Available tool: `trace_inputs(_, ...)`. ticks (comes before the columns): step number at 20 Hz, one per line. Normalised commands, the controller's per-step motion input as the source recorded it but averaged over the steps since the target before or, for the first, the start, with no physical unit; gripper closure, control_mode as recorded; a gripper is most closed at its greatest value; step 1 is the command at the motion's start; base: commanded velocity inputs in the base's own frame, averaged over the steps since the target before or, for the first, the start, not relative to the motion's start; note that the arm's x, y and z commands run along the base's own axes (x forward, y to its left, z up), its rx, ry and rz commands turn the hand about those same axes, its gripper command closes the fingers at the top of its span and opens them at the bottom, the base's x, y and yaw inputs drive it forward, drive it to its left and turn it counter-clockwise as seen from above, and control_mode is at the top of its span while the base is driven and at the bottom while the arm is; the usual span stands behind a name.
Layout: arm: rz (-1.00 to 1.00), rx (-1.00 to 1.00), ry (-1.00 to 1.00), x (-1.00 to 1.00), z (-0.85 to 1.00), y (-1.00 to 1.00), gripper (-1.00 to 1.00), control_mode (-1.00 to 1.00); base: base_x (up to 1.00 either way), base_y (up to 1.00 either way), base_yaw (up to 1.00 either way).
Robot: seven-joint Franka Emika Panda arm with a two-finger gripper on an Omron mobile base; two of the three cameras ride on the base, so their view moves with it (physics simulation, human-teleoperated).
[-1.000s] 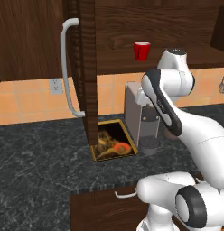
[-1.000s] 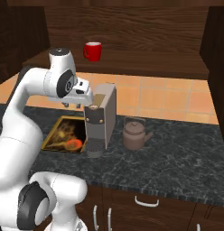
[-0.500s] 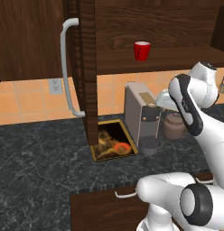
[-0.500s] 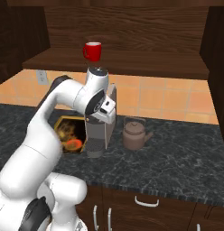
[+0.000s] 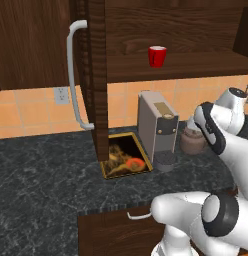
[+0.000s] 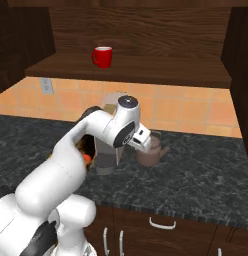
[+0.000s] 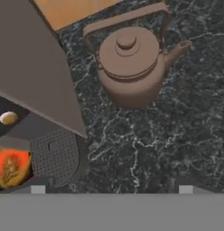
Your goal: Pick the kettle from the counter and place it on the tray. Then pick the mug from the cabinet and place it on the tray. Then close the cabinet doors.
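Note:
The grey-brown kettle [image 7: 129,67] stands upright on the dark marbled counter [image 7: 145,149], spout pointing right in the hand view. My gripper [image 7: 111,189] hovers above and in front of it, open wide, nothing between the fingertips [image 7: 38,189]. From the right base view the hand [image 6: 141,141] sits just left of the kettle [image 6: 153,152]. The arm partly hides the kettle [image 5: 192,142] in the left base view. The gold-rimmed tray [image 5: 126,160] lies left of the coffee machine. The red mug [image 5: 156,56] stands on the shelf of the open cabinet [image 5: 186,65].
A tall grey coffee machine [image 5: 158,127] stands between tray and kettle, close to my hand. The open cabinet door [image 5: 93,80], edge-on with its long bar handle [image 5: 72,75], hangs over the tray's left side. Drawers [image 6: 161,222] sit below the counter edge.
The arm has swung right, from in front of the coffee machine to beside the kettle. The jaws have opened wider.

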Motion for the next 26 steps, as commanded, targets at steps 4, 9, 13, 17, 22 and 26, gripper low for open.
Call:
trace_inputs(4,-0.08,-0.01,0.11,1.0,-0.43,-1.0,-1.0,-1.0,0.0,0.0,0.0)
trace_inputs(9,-0.06,0.0,0.09,0.76,-0.14,-0.86,-1.0,-1.0,0.0,0.0,0.0)
trace_inputs(13,0.0,0.09,0.0,0.09,0.0,-0.09,-1.0,-1.0,0.0,0.0,0.0)
trace_inputs(17,-0.02,0.08,-0.01,0.21,0.0,0.0,-1.0,-1.0,0.0,0.0,0.0)
trace_inputs(22,-0.17,0.06,-0.13,0.31,0.0,0.12,-1.0,-1.0,0.0,0.0,0.0)
trace_inputs(26,-0.44,0.13,-0.1,0.18,0.0,0.36,-1.0,-1.0,0.0,0.0,0.0)
